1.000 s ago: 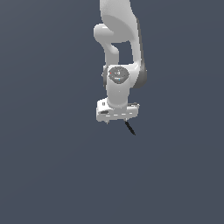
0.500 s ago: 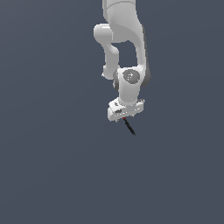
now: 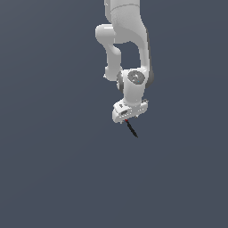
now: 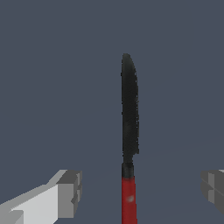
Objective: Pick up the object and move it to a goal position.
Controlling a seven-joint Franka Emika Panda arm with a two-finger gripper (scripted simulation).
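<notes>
The object is a knife with a black blade and a red handle, lying on the dark grey surface. My white gripper (image 3: pixel 126 118) hangs over the knife's red end. In the wrist view the knife (image 4: pixel 129 109) runs lengthwise between my two fingers, its red end nearest the camera. The gripper (image 4: pixel 142 190) is open. One fingertip (image 4: pixel 70 192) and the other (image 4: pixel 213 184) stand well apart on either side of the red end, and neither touches it.
The white arm (image 3: pixel 129 49) comes down from the exterior view's top. A plain dark grey surface (image 3: pixel 53 169) lies all around, with no other objects or edges in view.
The hand has shifted toward the exterior view's right and turned at the wrist over the knife's red end. The knife has stayed where it was.
</notes>
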